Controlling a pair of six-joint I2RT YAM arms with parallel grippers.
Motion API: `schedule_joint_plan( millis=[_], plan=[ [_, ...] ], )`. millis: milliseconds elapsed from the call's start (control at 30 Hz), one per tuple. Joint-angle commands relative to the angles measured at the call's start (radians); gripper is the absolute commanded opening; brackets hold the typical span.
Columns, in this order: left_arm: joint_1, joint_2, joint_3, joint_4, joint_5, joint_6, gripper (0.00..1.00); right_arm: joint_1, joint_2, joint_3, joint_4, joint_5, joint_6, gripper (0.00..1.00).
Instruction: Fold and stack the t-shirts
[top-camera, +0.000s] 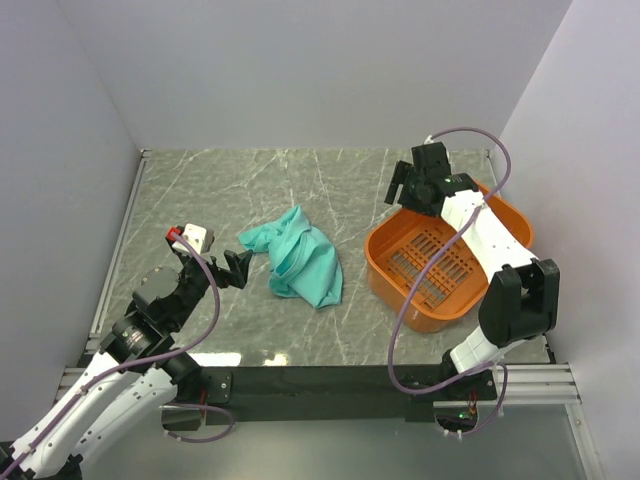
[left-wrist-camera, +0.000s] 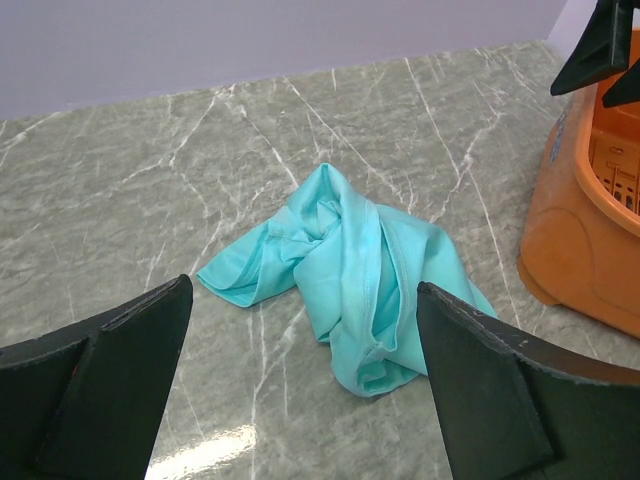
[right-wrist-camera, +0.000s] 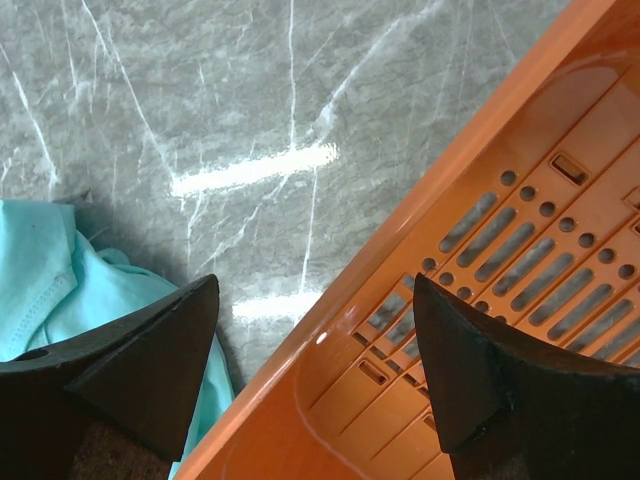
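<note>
One turquoise t-shirt lies crumpled on the marble table, left of centre. It also shows in the left wrist view and at the left edge of the right wrist view. My left gripper is open and empty, high over the table just left of the shirt, its jaws pointing at it. My right gripper is open and empty, held above the far left rim of the orange basket, its jaws straddling that rim from above.
The orange slotted basket sits at the right and holds nothing that I can see; it also shows in the left wrist view. White walls close in the table at the back and on both sides.
</note>
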Motion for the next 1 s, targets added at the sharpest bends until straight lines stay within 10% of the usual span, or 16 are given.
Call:
schedule_joint_plan(
  millis=[0,967],
  plan=[
    [0.004,0.003,0.005,0.037,0.018,0.003,0.99,0.015,0.015,-0.009,0.032,0.031,-0.005,0.84],
    [0.007,0.001,0.005,0.039,0.027,0.005,0.99,0.035,0.066,0.001,0.026,0.059,-0.035,0.78]
  ],
)
